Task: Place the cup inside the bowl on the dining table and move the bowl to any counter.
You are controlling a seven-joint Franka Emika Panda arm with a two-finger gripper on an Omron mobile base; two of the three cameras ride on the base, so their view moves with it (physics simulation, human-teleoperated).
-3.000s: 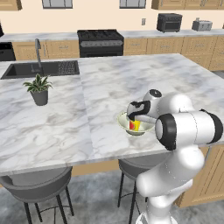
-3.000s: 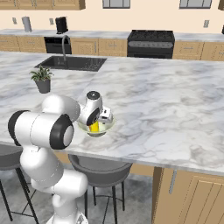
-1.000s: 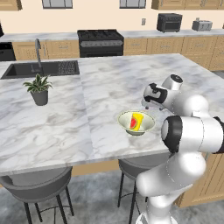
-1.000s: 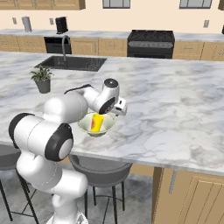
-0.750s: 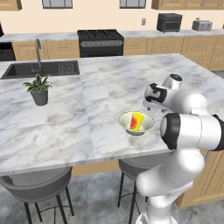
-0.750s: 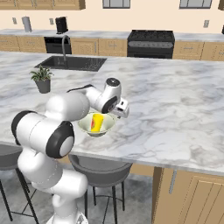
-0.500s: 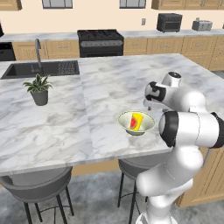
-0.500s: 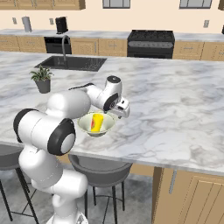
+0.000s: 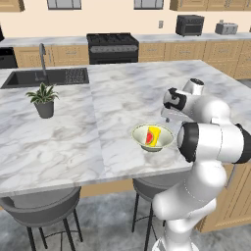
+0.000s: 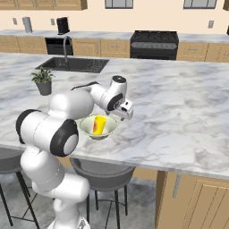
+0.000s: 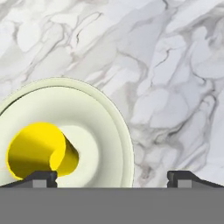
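bowl (image 11: 105, 127) edge cuts off beneath gripper (image 11: 111, 177).

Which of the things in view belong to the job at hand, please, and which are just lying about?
Job: cup lying in the bowl; dining table; counter; open fingers.
Lying about: potted plant, sink, stove, stools.
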